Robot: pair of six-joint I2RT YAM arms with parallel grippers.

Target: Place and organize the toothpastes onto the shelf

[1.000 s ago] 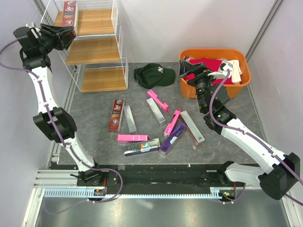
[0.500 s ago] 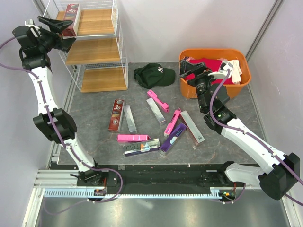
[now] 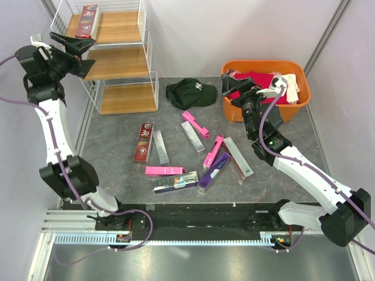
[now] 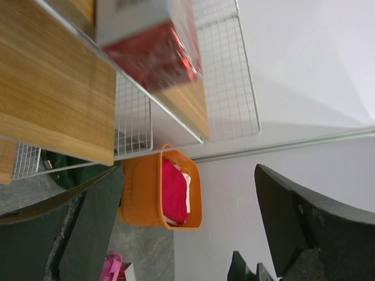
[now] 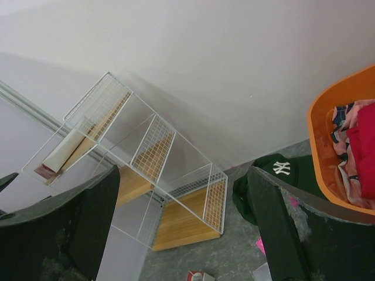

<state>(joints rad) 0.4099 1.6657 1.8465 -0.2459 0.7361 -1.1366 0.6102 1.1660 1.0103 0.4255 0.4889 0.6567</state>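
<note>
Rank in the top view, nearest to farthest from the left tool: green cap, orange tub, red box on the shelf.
1. Red box, top board, beside the left tool.
2. Green cap, centre.
3. Orange tub, far right.

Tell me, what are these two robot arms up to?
They are stocking a wire shelf with toothpaste boxes. One dark red box lies on the top board. The left hand is open beside the shelf, holding nothing. The right hand is open too, raised near the orange tub. The other boxes lie scattered on the table.
</note>
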